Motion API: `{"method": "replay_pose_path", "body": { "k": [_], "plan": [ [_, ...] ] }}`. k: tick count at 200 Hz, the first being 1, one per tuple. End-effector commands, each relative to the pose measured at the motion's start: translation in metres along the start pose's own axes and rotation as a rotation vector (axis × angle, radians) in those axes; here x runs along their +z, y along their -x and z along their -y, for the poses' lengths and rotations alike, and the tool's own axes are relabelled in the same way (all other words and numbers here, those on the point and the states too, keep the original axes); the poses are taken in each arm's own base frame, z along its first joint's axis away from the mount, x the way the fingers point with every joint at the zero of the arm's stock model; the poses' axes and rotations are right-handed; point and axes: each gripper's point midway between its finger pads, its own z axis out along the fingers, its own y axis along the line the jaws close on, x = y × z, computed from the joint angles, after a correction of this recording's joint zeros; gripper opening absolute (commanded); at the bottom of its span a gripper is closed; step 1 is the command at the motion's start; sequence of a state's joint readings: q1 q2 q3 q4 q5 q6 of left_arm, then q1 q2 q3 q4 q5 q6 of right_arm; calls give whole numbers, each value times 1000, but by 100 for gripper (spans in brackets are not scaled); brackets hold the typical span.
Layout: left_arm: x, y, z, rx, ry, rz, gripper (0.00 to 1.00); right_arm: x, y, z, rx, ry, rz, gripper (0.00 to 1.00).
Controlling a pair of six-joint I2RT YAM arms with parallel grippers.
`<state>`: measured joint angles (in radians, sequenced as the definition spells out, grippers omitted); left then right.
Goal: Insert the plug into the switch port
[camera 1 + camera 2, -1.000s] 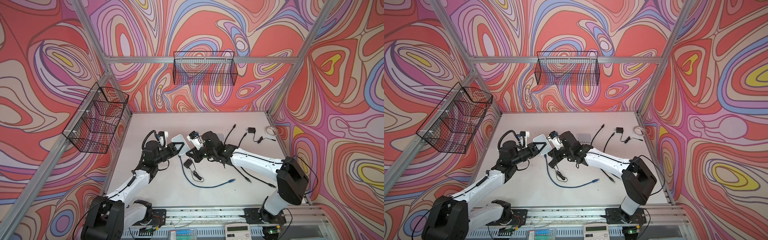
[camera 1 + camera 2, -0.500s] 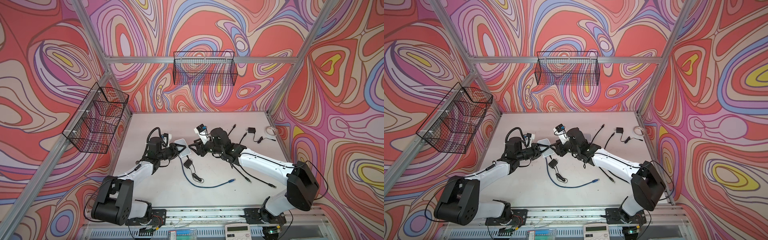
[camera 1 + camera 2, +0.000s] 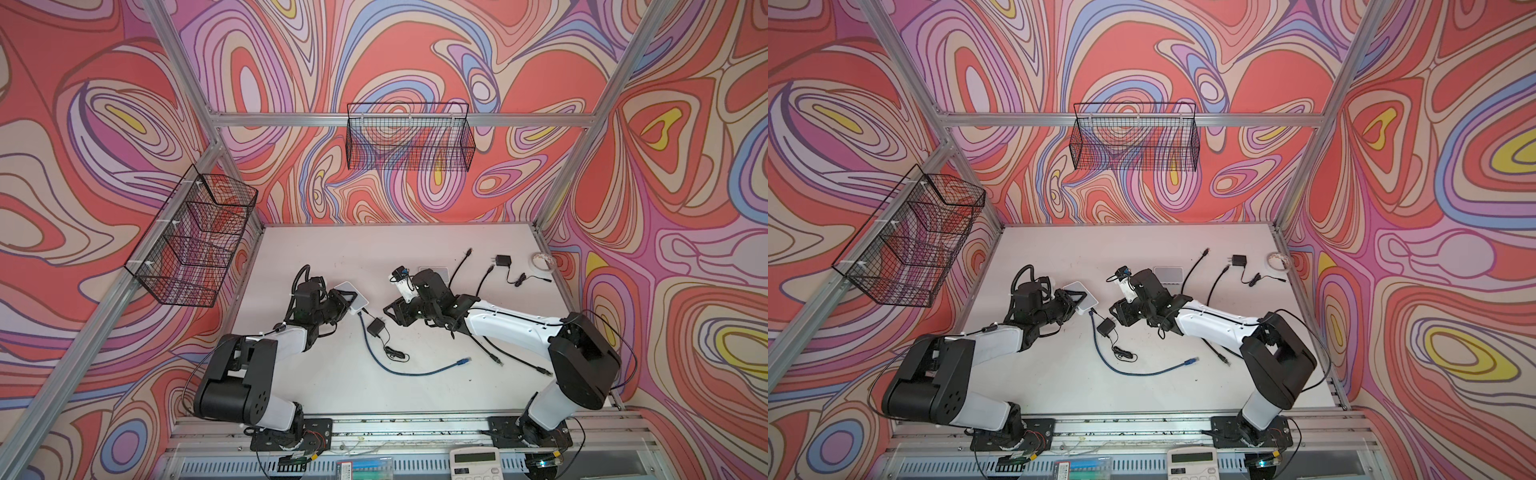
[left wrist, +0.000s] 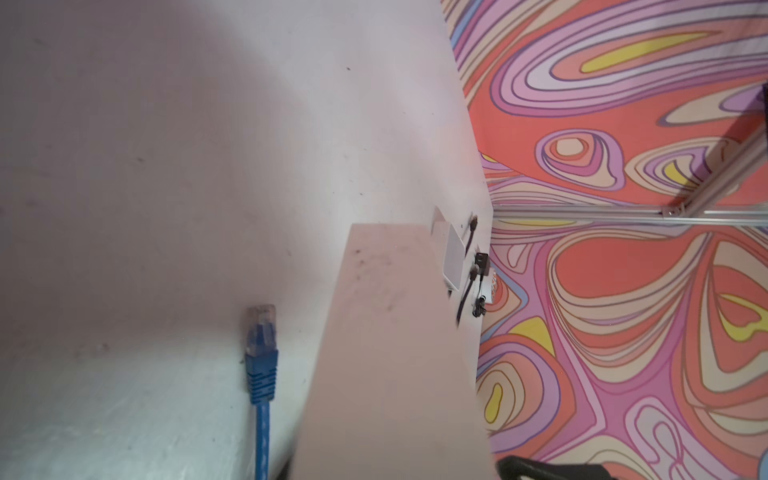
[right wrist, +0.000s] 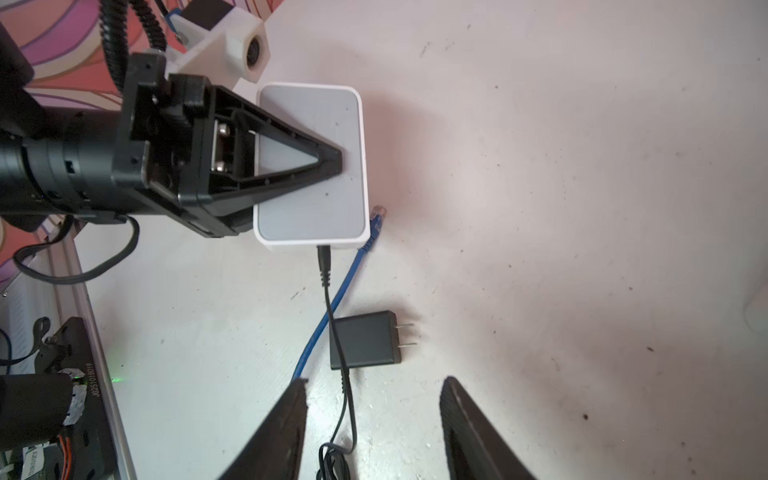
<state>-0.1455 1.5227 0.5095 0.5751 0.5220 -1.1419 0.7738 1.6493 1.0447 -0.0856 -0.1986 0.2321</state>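
One plug point(image 5: 323, 259) points lengthwise into switch point(image 5: 311, 216) edge; left pincer point(image 5: 332, 164) clamps switch; right pincer point(image 5: 372, 384) parted, empty.

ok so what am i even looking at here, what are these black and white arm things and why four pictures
Two robot arms stand at a white table inside a booth with patterned walls. Two pictures look down from overhead, side by side; the other two come from small cameras on the arms' wrists. Each arm ends in a two-fingered tool. The left tool is clamped on a white switch, a small network box, with a black plug in its port. The right tool is open and holds nothing. On the table lie a blue cable, a black adapter and a second adapter further back.
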Motion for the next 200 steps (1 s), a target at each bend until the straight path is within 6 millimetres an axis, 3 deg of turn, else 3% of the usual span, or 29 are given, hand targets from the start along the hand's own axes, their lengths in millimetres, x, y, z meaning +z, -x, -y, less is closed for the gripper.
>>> {"method": "replay_pose_path", "body": {
  "k": [1,62,94,150,157,165,200],
  "plan": [
    [14,35,30,-20,-102,111,0,3,-10,11,46,-60,-29,54],
    [65,42,-5,-156,-99,73,0,11,-11,23,21,-131,-87,56],
    [71,39,-19,-173,-83,63,5,21,-3,23,-8,-132,-99,59],
    [70,30,-39,-186,-9,44,44,42,6,17,-88,-92,-139,66],
    [71,29,-40,-192,-10,36,77,45,6,18,-98,-93,-152,66],
    [71,27,-41,-194,-12,28,98,48,8,18,-109,-89,-160,67],
    [65,26,-52,-217,27,33,100,55,20,15,-147,-61,-150,71]
  ]
}}
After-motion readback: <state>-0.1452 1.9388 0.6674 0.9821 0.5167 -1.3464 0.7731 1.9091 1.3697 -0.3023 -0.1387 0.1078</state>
